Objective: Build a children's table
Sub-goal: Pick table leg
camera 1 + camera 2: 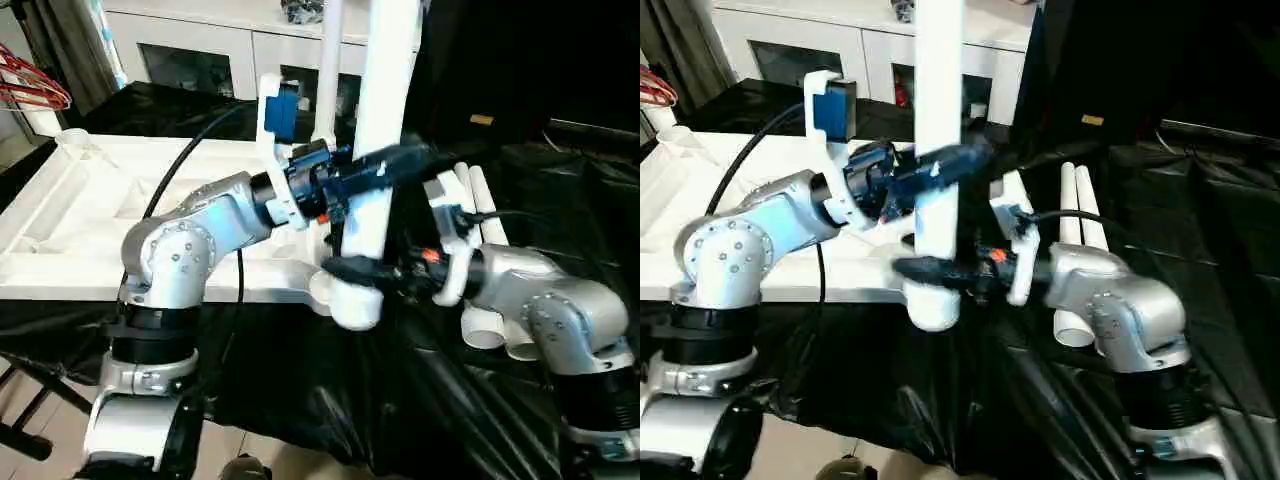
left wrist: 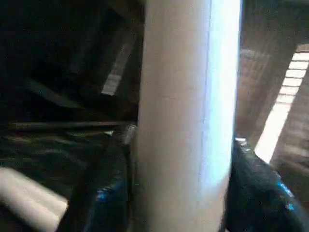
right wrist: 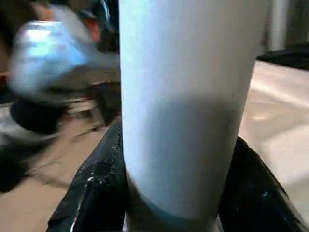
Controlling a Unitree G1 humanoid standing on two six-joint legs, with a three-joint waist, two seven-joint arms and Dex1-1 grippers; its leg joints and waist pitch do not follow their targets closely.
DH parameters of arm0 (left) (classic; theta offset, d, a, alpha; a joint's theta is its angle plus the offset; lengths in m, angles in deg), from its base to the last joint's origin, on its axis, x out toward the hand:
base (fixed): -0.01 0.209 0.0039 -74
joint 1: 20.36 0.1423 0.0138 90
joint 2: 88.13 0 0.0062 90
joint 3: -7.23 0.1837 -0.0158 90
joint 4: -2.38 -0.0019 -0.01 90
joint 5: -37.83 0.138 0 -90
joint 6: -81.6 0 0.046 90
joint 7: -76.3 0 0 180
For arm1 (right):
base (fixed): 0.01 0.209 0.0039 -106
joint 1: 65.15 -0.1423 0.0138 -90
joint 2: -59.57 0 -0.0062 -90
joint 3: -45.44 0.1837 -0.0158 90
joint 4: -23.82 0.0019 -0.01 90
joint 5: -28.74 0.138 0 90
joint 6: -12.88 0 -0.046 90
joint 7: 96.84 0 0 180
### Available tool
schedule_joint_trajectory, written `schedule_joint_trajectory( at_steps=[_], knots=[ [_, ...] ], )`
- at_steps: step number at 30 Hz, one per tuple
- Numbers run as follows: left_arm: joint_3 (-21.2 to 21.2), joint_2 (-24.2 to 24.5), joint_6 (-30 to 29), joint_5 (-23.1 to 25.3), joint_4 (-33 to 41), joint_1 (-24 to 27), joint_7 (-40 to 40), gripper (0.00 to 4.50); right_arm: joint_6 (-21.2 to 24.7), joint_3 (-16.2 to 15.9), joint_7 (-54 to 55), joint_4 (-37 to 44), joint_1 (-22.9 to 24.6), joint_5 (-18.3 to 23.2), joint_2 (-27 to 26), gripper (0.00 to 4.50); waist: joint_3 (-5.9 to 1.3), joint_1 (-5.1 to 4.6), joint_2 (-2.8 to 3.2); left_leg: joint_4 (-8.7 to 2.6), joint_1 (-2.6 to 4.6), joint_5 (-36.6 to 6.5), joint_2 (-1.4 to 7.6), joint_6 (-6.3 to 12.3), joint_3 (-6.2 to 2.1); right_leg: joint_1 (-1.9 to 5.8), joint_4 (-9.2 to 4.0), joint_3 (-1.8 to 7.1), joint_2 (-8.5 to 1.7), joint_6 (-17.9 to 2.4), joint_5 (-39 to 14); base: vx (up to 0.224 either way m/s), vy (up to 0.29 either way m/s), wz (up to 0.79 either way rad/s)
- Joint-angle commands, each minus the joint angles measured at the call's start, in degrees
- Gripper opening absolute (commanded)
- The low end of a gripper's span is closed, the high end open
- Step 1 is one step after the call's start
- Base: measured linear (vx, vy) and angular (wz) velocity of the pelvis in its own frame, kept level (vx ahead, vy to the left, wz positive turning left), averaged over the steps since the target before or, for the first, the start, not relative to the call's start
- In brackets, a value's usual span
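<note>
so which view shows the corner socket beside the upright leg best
The left eye view: the corner socket is at the tabletop rim, beside and behind the leg's free lower end. The right eye view shows it too. Both wrist views show the leg close up, between black fingers.

Black sheet-covered surface (image 1: 420, 390) carries white tabletop (image 1: 90, 215) (ribbed underside up) and loose legs (image 1: 1080, 215).

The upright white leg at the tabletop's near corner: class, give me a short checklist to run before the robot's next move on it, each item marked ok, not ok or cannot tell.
1. Upright leg stands in the corner socket: not ok.
2. Left gripper closed around the leg higher up: ok.
3. Right gripper around the leg just above its lower end: ok.
4. Leg fully seated: not ok.
5. Spare legs lying on the black sheet, apart from the arms: ok.
</note>
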Motion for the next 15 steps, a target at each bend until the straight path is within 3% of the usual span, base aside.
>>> schedule_joint_trajectory(
  at_steps=[1, 6, 11, 15],
  knots=[
    [0.5, -0.4, 1.8, 3.7, -0.7, -1.9, -4.9, 2.69, -1.3, 1.3, 3.1, -0.8, -1.0, -1.5, -0.4, 1.90, -4.49, -0.13, 0.06, -3.46, 0.30, -6.9, 1.13, -1.06, -0.40, 3.40, -4.58, 2.75, -4.25, -6.3, -11.4, 0.000, 0.000, 0.00],
    [-0.2, -1.3, 3.2, 7.0, -2.2, -4.0, -11.1, 2.69, -1.9, 2.5, 5.9, -1.7, -2.3, -2.3, -1.7, 1.90, -4.50, -0.19, -0.02, -3.46, 0.20, -6.7, 1.09, -0.99, -0.45, 3.42, -4.52, 2.73, -4.23, -5.8, -10.9, 0.000, 0.000, 0.00],
    [-0.4, -2.7, 3.8, 7.4, -2.7, -4.5, -13.1, 2.30, -2.6, 2.6, 7.5, -1.5, -2.7, -2.9, -2.4, 1.90, -4.58, -0.15, 0.03, -3.31, 0.13, -5.7, 1.09, -0.63, -0.42, 3.46, -4.16, 2.75, -4.21, -7.2, -7.7, 0.000, 0.000, 0.00],
    [-0.1, -3.1, 4.1, 7.6, -2.6, -4.1, -13.1, 1.94, -3.2, 2.4, 8.5, -1.8, -2.8, -3.7, -2.7, 1.90, -4.58, -0.14, 0.08, -3.32, 0.20, -6.0, 1.09, -0.55, -0.39, 3.47, -4.21, 2.75, -4.27, -7.3, -8.1, 0.000, 0.000, 0.00]
  ],
)
